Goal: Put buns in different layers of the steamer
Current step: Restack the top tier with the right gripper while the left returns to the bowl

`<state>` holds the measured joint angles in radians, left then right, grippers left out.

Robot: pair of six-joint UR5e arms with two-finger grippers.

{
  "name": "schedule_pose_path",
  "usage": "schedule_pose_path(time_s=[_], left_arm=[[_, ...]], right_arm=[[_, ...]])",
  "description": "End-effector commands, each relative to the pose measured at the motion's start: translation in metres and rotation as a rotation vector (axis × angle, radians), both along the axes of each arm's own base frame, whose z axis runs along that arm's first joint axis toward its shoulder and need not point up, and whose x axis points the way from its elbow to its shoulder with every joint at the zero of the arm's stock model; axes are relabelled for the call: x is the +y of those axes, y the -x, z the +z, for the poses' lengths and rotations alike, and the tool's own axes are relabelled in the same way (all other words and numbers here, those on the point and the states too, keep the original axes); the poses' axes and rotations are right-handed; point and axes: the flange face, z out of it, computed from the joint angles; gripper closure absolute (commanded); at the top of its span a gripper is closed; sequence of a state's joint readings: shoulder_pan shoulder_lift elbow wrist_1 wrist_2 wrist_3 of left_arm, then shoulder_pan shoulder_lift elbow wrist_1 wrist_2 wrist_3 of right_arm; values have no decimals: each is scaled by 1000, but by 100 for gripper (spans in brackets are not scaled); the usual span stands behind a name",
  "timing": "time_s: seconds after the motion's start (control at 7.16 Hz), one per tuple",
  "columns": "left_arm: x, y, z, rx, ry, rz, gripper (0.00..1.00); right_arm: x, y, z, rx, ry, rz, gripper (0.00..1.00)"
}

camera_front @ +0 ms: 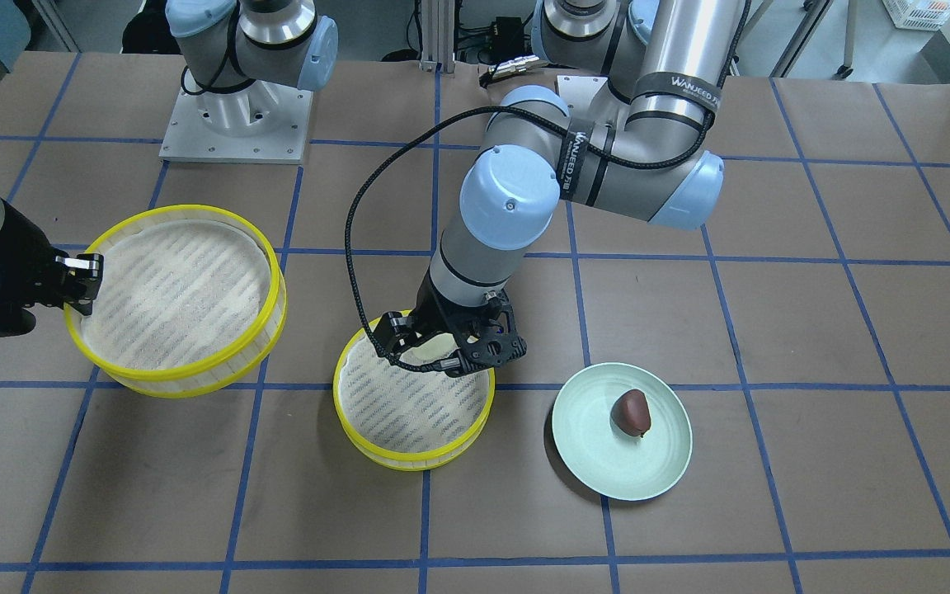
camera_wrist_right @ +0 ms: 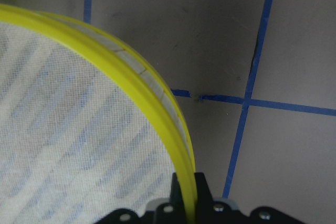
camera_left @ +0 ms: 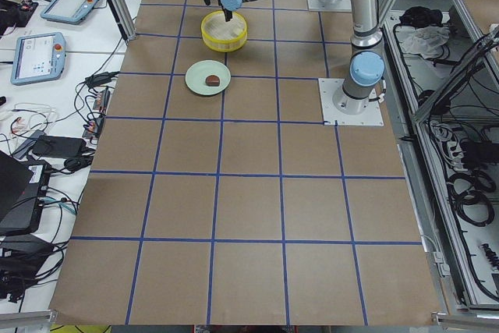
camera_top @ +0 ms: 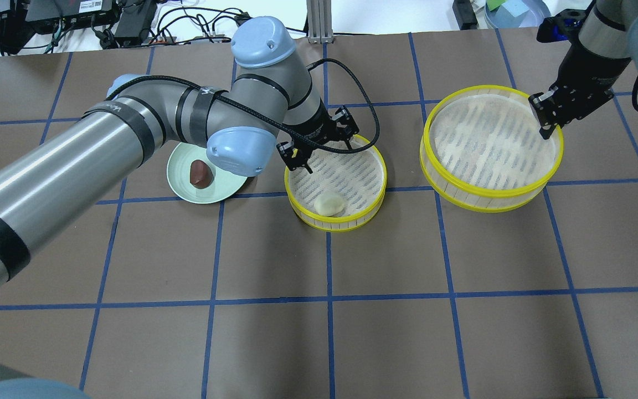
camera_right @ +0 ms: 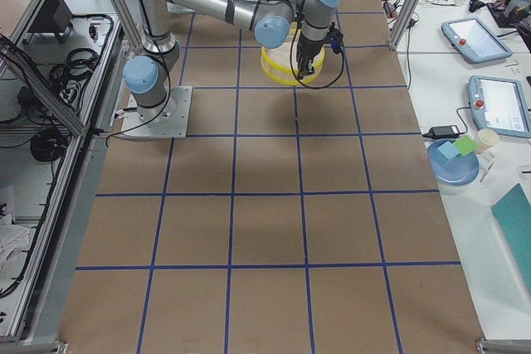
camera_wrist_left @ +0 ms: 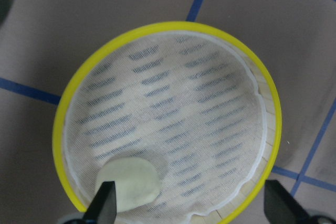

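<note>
The smaller steamer tray (camera_top: 377, 166) stands mid-table with the creamy-white bun (camera_top: 329, 204) on its mesh near the rim; the bun also shows in the left wrist view (camera_wrist_left: 130, 184). My left gripper (camera_top: 319, 149) hangs just above this tray, open and empty, its fingertips (camera_wrist_left: 105, 203) wide apart. The dark reddish-brown bun (camera_top: 200, 173) lies on the mint-green plate (camera_top: 180, 185). My right gripper (camera_top: 543, 119) is shut on the yellow rim (camera_wrist_right: 157, 108) of the larger steamer tray (camera_top: 490, 188), which holds nothing. That tray is lifted.
The brown table is marked with blue tape lines. The left arm's elbow (camera_top: 241, 149) hangs over the plate's far edge. Cables and equipment lie beyond the table's far edge (camera_top: 186, 22).
</note>
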<state>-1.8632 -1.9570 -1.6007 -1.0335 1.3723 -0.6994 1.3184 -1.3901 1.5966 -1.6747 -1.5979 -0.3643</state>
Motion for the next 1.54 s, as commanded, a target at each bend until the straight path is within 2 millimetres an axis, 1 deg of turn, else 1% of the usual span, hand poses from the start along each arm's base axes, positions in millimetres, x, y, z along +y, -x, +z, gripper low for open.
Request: schedule_pose_path(time_s=[0.0, 0.14, 0.28, 0.42, 0.56, 0.7, 0.84, 0.98, 1.12, 1.26, 1.4], left_arm=[[-20, -57, 30, -83, 112, -112, 0], [-26, -80, 38, -104, 129, -158, 0], [-33, -111, 42, -134, 137, -169, 0], [-43, -157, 37, -189, 128, -188, 0], [-49, -191, 32, -205, 98, -267, 0], [-50, -202, 20, -215, 74, -290, 0], [-43, -208, -3, -244, 23, -303, 0], [-33, -208, -32, -238, -24, -311, 0], [-35, -209, -50, -242, -33, -339, 0], [-38, -215, -61, -284, -48, -422, 2], [-41, -217, -70, -300, -56, -426, 2]], right_arm=[[-3, -68, -4, 17, 10, -56, 100], [-5, -124, -6, 32, 51, -123, 100], [-14, -169, -30, 37, 71, -157, 100], [-16, -206, -36, 30, 117, -169, 100], [-23, -219, -60, 28, 88, -173, 100], [-30, -226, -65, -18, 108, -217, 100], [-31, -227, -69, -31, 103, -215, 100], [-30, -227, -71, -28, 95, -207, 100], [-28, -226, -77, -17, 81, -201, 100], [-26, -231, -78, -22, 73, -189, 100], [-24, -237, -79, -24, 73, -165, 100]])
